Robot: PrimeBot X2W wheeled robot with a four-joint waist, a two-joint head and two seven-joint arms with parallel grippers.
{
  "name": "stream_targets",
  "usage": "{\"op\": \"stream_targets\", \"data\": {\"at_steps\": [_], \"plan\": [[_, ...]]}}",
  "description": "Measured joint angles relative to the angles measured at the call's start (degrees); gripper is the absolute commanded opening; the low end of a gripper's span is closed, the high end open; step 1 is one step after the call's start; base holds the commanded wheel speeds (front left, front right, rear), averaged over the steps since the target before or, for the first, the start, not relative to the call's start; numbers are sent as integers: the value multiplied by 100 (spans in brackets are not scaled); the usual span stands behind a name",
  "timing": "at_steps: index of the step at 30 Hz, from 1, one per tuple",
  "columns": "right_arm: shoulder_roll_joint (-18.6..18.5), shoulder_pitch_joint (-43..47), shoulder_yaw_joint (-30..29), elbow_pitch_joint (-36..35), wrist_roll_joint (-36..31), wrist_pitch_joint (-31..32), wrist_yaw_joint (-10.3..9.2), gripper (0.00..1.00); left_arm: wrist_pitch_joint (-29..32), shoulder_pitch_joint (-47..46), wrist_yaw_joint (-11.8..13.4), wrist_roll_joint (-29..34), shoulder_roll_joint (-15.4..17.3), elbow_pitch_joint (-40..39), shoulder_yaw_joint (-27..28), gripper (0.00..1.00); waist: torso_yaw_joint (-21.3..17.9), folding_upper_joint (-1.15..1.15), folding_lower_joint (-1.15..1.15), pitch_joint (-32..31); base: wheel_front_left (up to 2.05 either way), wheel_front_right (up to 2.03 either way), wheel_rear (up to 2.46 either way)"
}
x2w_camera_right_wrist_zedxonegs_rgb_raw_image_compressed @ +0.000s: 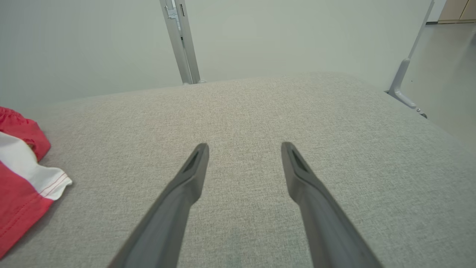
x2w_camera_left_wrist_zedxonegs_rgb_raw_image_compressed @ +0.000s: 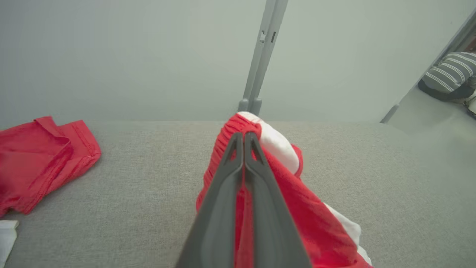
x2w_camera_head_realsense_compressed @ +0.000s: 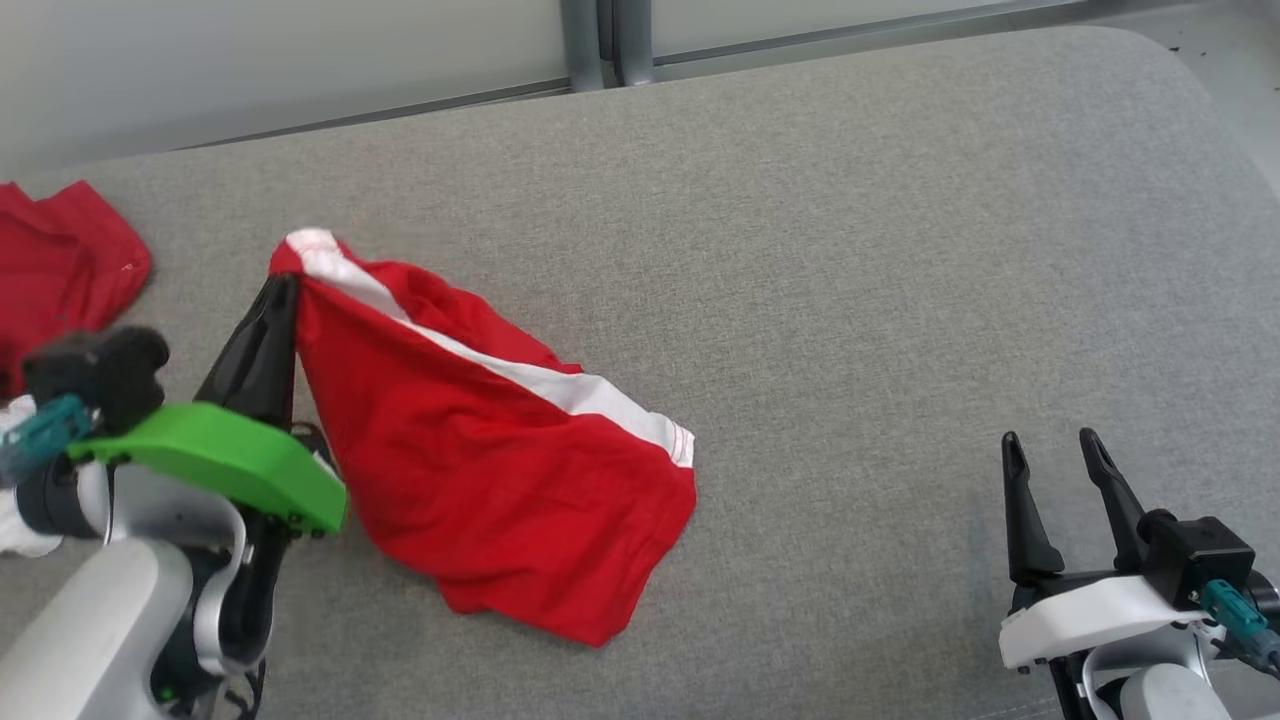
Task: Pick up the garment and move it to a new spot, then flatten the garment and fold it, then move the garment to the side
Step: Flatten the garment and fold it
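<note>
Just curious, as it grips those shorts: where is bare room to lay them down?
Bare surface spreads from the shorts rightward to the open right tool and back to the wall. The left end is crowded: another red garment and the left tool shut on the shorts.

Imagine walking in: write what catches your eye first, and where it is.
A red garment with a white stripe lies crumpled left of centre on the grey surface, one corner pinched by the left gripper, fingers shut. Another red cloth sits at the far left edge; the right gripper is open at lower right.
</note>
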Motion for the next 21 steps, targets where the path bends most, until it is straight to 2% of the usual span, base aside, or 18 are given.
{"op": "stream_targets", "data": {"at_steps": [3, 8, 14, 19, 21], "plan": [[1, 19, -20, 4, -10, 0, 0, 100, -396, 801, 312, -177, 21, -335, 238, 0, 92, 0, 0, -28, 0, 0, 0], [4, 30, 8, 7, -44, 0, 0, 100, -1060, 2001, 464, -490, -326, -364, 323, 0, 270, 0, 0, -82, 0, 0, 0], [4, 83, -4, 9, -145, 0, 0, 100, -1472, 2485, 335, -378, -973, 1, 323, 0, 515, 0, 0, -162, 0, 0, 0], [3, 113, 12, 21, -208, 0, 0, 100, -1538, 2867, 255, 294, -1463, 396, 715, 0, 663, 0, 0, -270, 0, 0, 0], [1, 142, -8, 13, -211, 0, 0, 100, -1538, 3051, 100, 667, -1681, 438, 946, 0, 709, 0, 0, -301, 0, 0, 0]]}}
